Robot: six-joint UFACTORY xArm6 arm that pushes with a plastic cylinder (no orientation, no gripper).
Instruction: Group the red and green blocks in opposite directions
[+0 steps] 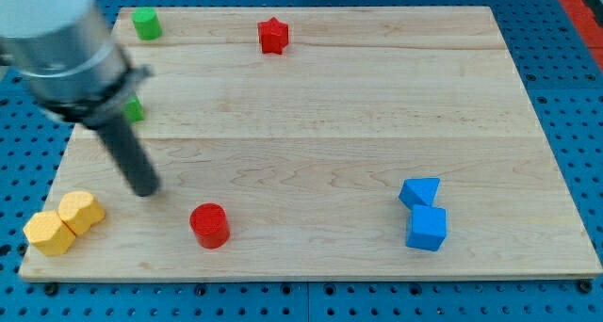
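A red star-shaped block (272,35) lies near the view's top, left of centre. A red cylinder (209,225) stands near the view's bottom, left of centre. A green block (145,24) sits at the top left corner of the board. A second green block (135,108) is partly hidden behind the arm at the left. My tip (144,189) rests on the board at the lower left, up and to the left of the red cylinder and below the hidden green block. It touches no block.
Two yellow blocks (63,222) lie together at the bottom left corner. A blue triangular block (419,191) and a blue cube (427,228) sit together at the lower right. The wooden board (377,105) lies on a blue perforated table.
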